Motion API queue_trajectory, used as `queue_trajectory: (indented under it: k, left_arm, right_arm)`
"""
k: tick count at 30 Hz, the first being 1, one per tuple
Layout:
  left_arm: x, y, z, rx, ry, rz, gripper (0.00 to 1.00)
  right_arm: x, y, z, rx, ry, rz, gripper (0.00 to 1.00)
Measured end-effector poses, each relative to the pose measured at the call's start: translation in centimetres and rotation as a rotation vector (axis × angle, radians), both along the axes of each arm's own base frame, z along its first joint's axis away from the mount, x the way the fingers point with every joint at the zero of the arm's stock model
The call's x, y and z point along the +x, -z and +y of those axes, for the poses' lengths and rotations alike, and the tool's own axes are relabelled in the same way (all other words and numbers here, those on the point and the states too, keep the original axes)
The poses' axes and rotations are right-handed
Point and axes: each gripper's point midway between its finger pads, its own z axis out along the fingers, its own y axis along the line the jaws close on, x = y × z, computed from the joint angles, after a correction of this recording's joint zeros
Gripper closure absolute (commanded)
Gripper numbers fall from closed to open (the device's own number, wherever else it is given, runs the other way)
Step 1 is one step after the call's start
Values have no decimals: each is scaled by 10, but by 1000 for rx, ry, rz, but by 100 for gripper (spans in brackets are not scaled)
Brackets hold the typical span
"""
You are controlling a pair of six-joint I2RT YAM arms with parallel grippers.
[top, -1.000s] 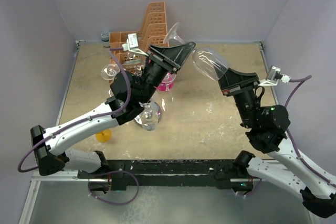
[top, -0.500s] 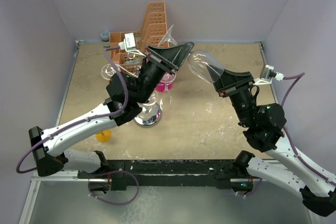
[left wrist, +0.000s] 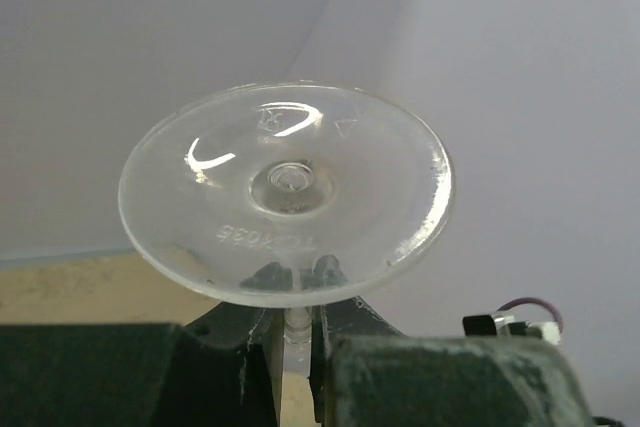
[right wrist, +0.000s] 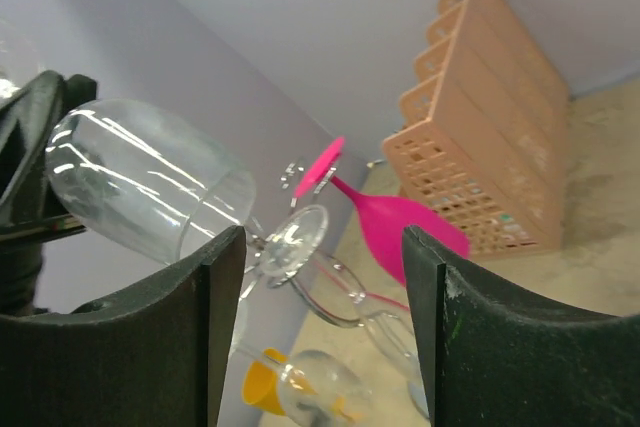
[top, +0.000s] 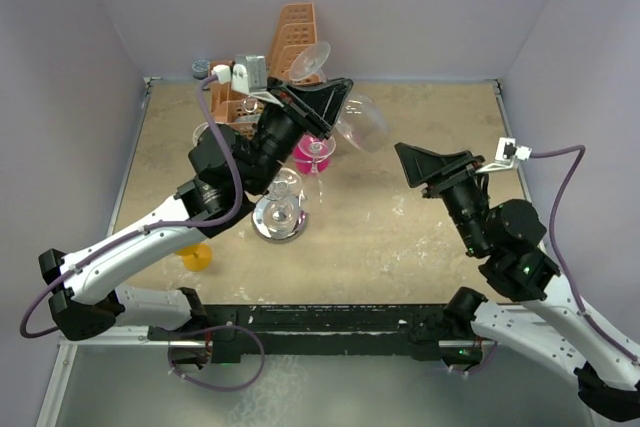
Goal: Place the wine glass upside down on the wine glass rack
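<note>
My left gripper (top: 338,90) is shut on the stem of a clear wine glass (top: 362,125) and holds it tilted in the air above the back of the table. In the left wrist view the glass's round foot (left wrist: 285,192) faces the camera, and the stem is pinched at the left gripper (left wrist: 292,347). My right gripper (top: 408,167) stands open to the right of the bowl, apart from it. The right wrist view shows the bowl (right wrist: 140,187) beyond the open right gripper (right wrist: 322,277). The wine glass rack (top: 270,222), silver wire on a chrome base, stands below the left arm.
A pink glass (top: 315,154) and a clear glass (top: 210,135) hang on the rack. A yellow glass (top: 197,258) lies near the left arm. An orange perforated basket (top: 290,42) stands at the back wall. The pink glass (right wrist: 400,222) and the basket (right wrist: 490,127) also show in the right wrist view.
The right gripper opened, let go of the glass's bowl and moved down. The left gripper shut on the stem and carried the glass a little leftward.
</note>
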Motion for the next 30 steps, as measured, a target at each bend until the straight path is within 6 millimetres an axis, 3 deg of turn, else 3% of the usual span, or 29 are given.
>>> queue_trajectory:
  k: [3,5,11,21,26,30]
  left_arm:
    - [-1,6,0,105,-19,-54,100]
    - [-3,11,-3,178,-16,-99,100]
    - [-16,25,-18,376,48,-250,100]
    - [-48,34,-42,549,202,-545,100]
    - [-53,37,-48,600,222,-640,100]
    - [-54,52,-61,642,269,-671,100]
  right_arm:
    - [-1,8,-8,-69,29,21,29]
    - [-3,2,-12,-104,36,15,29]
    - [-9,-45,-18,-129,40,-25,30]
    - [-38,-112,-14,-26,-90,-131,30]
    - [-47,-126,-7,34,-157,-134,36]
    - [-47,-133,7,58,-215,-118,39]
